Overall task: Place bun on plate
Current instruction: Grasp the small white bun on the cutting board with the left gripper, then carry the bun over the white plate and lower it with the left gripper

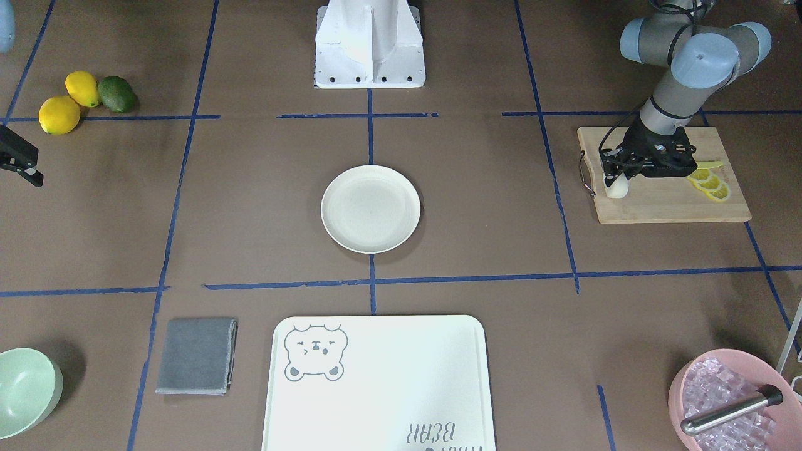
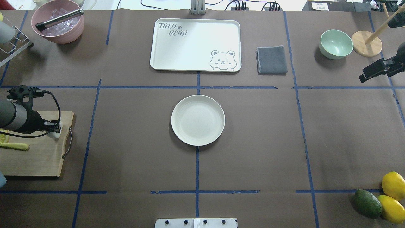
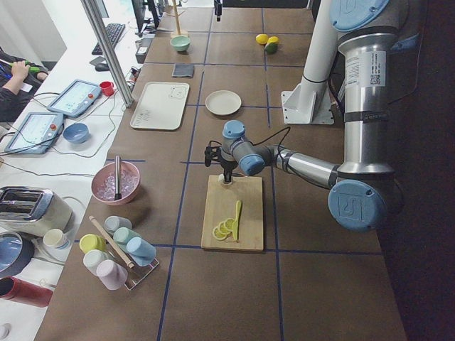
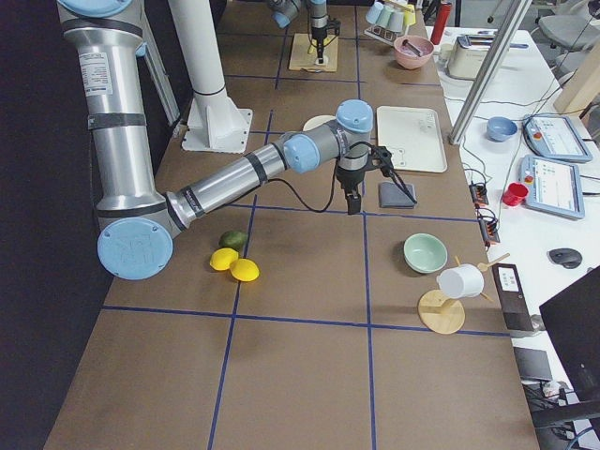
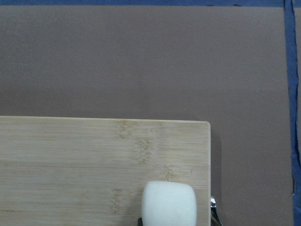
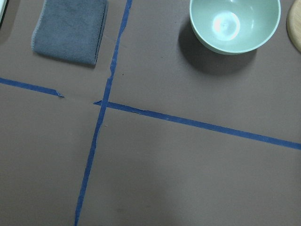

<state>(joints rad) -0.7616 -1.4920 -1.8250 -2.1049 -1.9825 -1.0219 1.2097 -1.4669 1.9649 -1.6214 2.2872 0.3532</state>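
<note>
Entry, bun [image 1: 618, 190]: sits on the cutting board [image 1: 664, 203] corner, between the fingers of my left gripper [image 1: 616, 181], clamped or not I cannot tell; plate [image 1: 371, 209] lies rightward at table centre, right gripper [image 2: 364, 77] well away.

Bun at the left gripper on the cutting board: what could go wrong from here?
The bun sits at the tips of the left gripper, near a corner of the cutting board; a shallow hold might let it slip off. The plate lies well away, so a loose grip could drop the bun in transit.
</note>
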